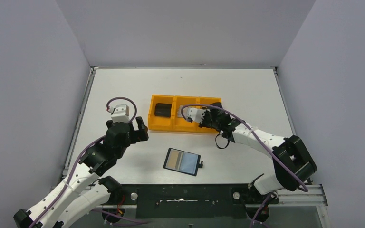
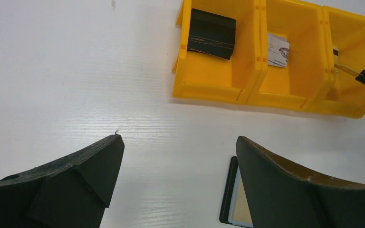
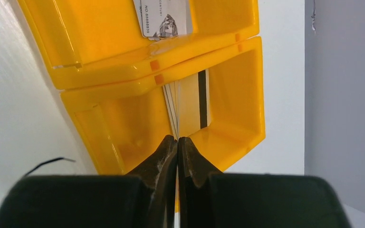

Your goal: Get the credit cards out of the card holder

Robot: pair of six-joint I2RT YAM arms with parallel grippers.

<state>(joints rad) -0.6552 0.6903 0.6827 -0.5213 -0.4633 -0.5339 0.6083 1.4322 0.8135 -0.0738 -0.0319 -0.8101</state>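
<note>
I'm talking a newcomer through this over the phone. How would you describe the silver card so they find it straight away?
Find the yellow-orange three-compartment tray on the white table, beyond the open card holder. The silver-grey card sits in its middle compartment. Its neighbours differ: a flat stack of black cards on the left, a gold dark-striped card pinched by the right pincer on the right.

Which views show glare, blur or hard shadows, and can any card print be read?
Top external: even light, soft shadows, mild sheen on the card holder, print too small to read. Left wrist: table nearly washed out, left gripper dark and featureless, tray sharp. Right wrist: silver card print partly legible, gold card crisp, right gripper close and soft.
</note>
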